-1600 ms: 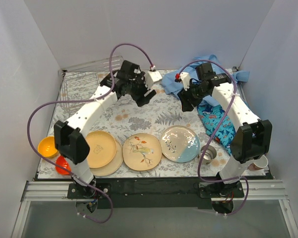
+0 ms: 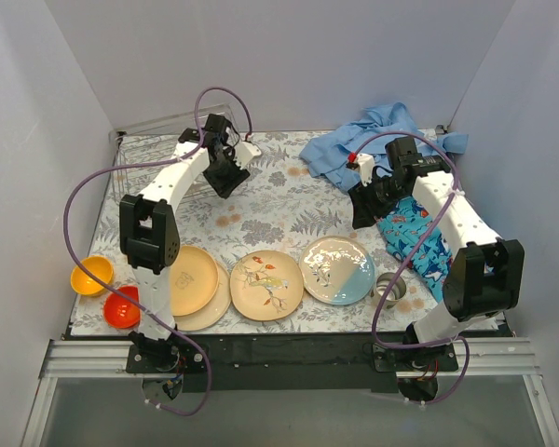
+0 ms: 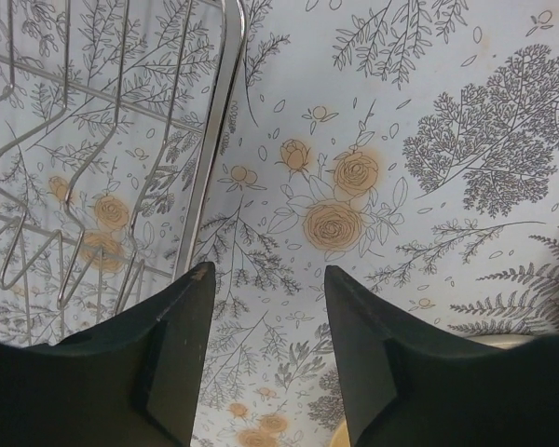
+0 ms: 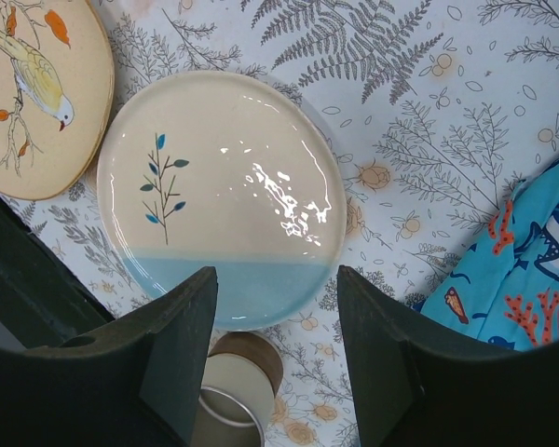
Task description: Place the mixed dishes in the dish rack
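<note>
The silver wire dish rack (image 2: 154,163) stands at the back left; its wires fill the left of the left wrist view (image 3: 121,140). My left gripper (image 2: 226,179) hangs open and empty just right of the rack's edge, over bare tablecloth (image 3: 265,279). Two yellow-tan plates (image 2: 191,279), a floral plate (image 2: 265,284) and a cream-and-blue plate (image 2: 337,270) lie in a row at the front. My right gripper (image 2: 363,209) is open and empty above the cream-and-blue plate (image 4: 224,186) and a small cup (image 4: 238,391). An orange bowl (image 2: 91,275) and a red bowl (image 2: 121,307) sit front left.
A plain blue cloth (image 2: 373,140) is bunched at the back right. A patterned blue cloth (image 2: 415,237) lies along the right side and shows in the right wrist view (image 4: 522,261). The floral plate's edge (image 4: 37,93) shows at that view's upper left. White walls enclose the table.
My left arm has swung left and down, bringing its gripper beside the rack. My right gripper has shifted slightly right and toward the front, over the cream-and-blue plate.
</note>
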